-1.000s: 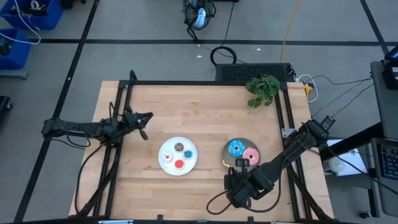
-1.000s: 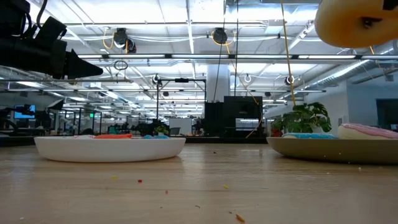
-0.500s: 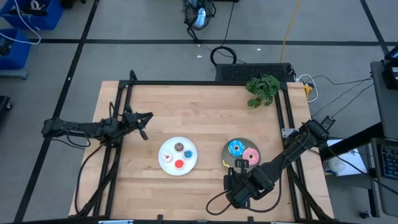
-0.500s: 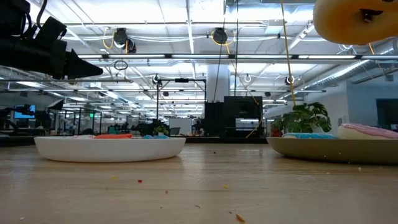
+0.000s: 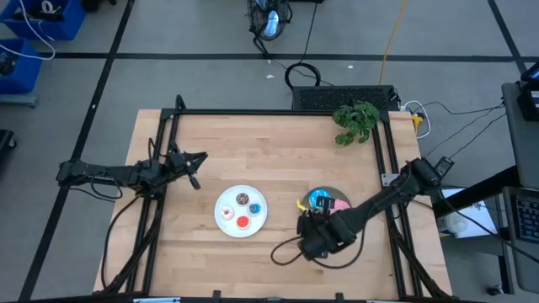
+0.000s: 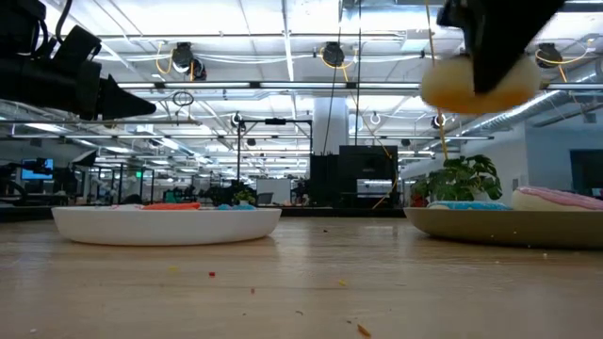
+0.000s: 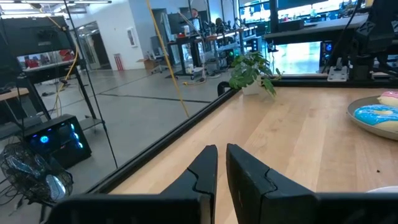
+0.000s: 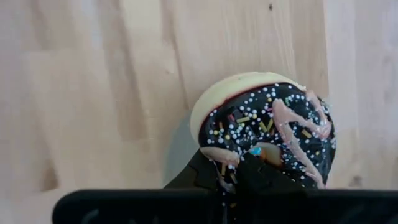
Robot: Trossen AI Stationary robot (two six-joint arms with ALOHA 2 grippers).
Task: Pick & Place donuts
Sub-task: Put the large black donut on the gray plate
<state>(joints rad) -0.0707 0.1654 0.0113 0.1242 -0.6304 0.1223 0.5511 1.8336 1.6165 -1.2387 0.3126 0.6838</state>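
White plate [image 5: 227,220] left of grey plate [image 5: 337,199]; plant [image 5: 355,122] behind; right pincer [image 5: 308,229] over grey plate.

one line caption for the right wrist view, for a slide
Right gripper holding the dark brown drizzled donut above the wooden table.

This is a robotics lab in a large open industrial hall. The wooden desk [image 5: 278,160] stands on a grey floor [image 5: 210,84] marked with dark lines, cables [image 5: 303,74] trailing across it. Ceiling strip lights [image 6: 283,87], workbenches with monitors [image 7: 292,15] and a computer tower [image 7: 53,140] fill the background.
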